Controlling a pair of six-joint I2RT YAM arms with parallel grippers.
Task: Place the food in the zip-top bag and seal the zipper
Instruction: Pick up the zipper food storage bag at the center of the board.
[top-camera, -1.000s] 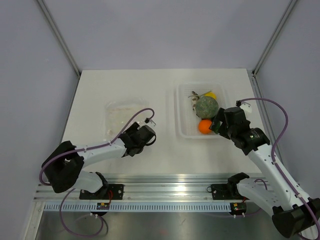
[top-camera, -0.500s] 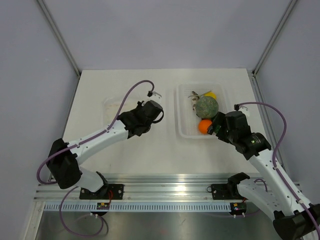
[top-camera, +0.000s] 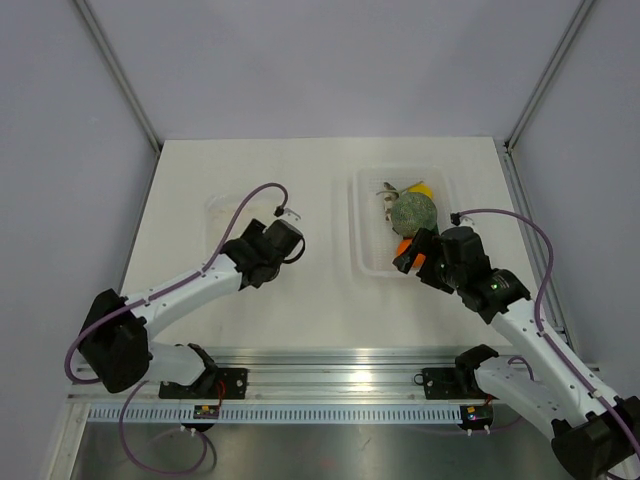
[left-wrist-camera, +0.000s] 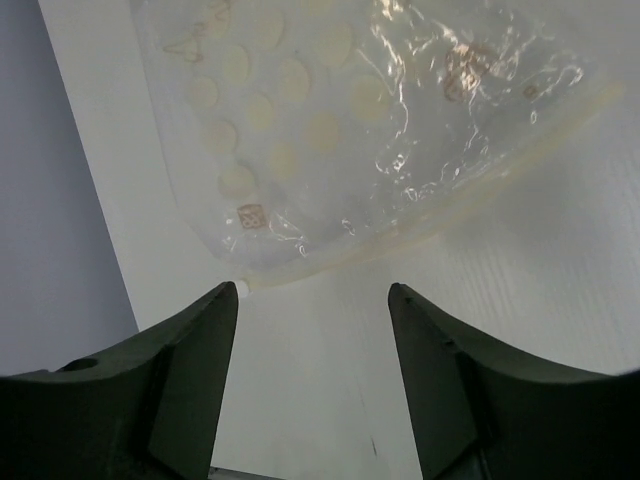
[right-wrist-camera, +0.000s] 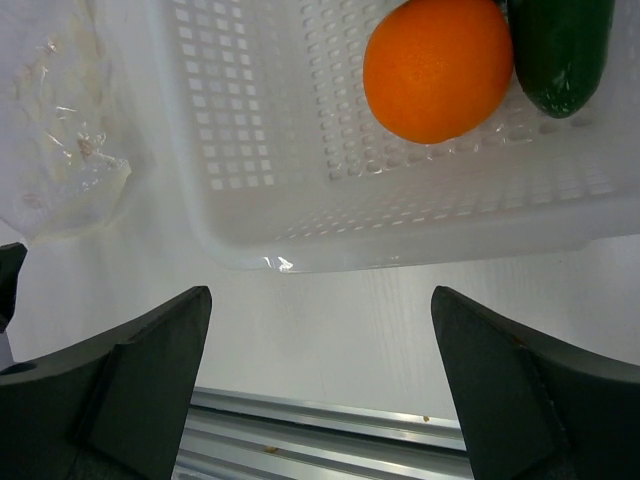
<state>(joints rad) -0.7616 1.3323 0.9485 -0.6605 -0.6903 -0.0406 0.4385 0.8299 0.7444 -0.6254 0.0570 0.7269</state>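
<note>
The zip-top bag (left-wrist-camera: 330, 110) lies flat and crinkled on the table. Its whitish zipper (left-wrist-camera: 450, 205) runs along the edge nearest my left gripper (left-wrist-camera: 314, 292), which is open and empty just short of that edge. In the top view the left gripper (top-camera: 238, 245) covers most of the bag (top-camera: 220, 207). The food sits in a clear tray (top-camera: 358, 225): speckled green ball (top-camera: 413, 212), yellow piece (top-camera: 423, 188), fish-like piece (top-camera: 387, 190), orange ball (right-wrist-camera: 438, 68), cucumber (right-wrist-camera: 560, 45). My right gripper (right-wrist-camera: 320, 295) is open and empty over the tray's near rim (right-wrist-camera: 400, 240).
The tray stands right of centre, and the bag is left of it with bare table between them. The metal rail (top-camera: 340, 375) with both arm bases runs along the near edge. Grey walls close in the table on three sides.
My left gripper swung up toward the far side, then shifted left and back to the bag's near edge. My right gripper moved left over the tray's near rim.
</note>
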